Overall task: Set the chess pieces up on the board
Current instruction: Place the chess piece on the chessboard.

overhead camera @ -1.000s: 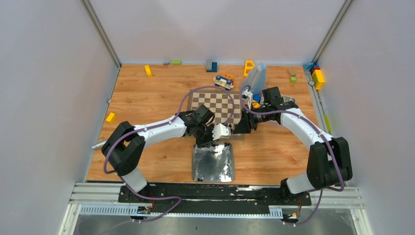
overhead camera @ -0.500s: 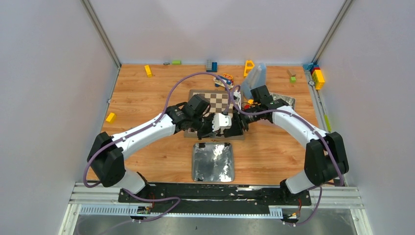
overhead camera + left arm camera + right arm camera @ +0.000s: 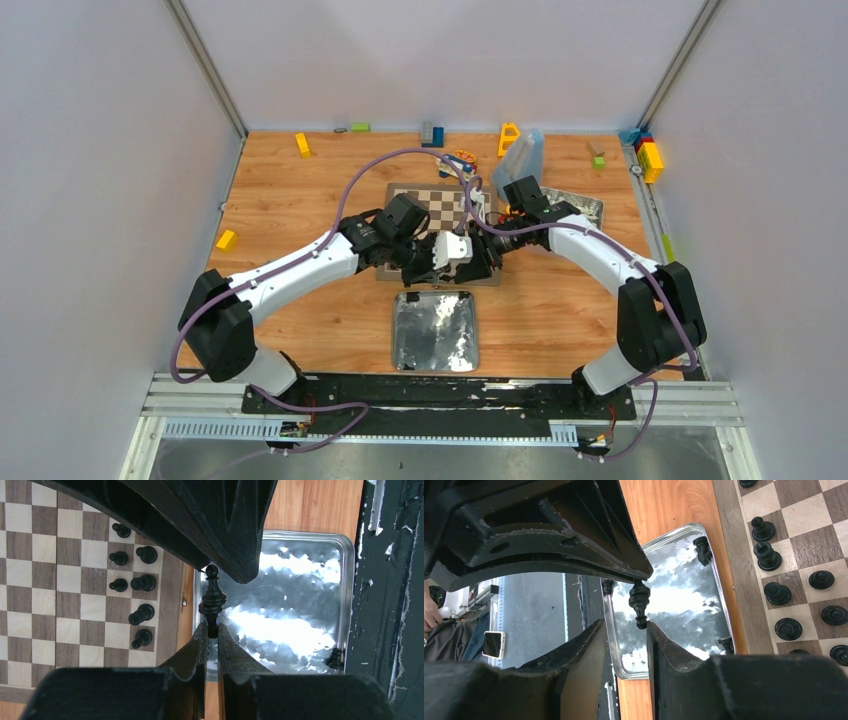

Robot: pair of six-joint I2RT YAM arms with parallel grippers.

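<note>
Grey partition walls surround an orange wood-grain worktop (image 3: 300,215). Both arms meet low over the near edge of the flat wooden chessboard with brown and cream checks (image 3: 440,203). Just on the near side of it lies a square silver metal tray (image 3: 437,335).

Observed, left arm: the left pincer (image 3: 210,630) has its fingers together on the base of a slim black turned chess piece with a ball top (image 3: 212,599). The piece is held in the air over the tray edge nearest the board.

Observed, right arm: the right pincer (image 3: 625,625) has its fingers apart, one on each side of the ball top. The ball sits close to one finger; I cannot tell whether they touch.

On the board, several small black chess figures (image 3: 143,582) stand in two rows along the edge nearest the tray. Inside the tray, a few loose black figures (image 3: 701,549) lie near the rim.

Coloured toy blocks (image 3: 302,145) sit along the far edge.
</note>
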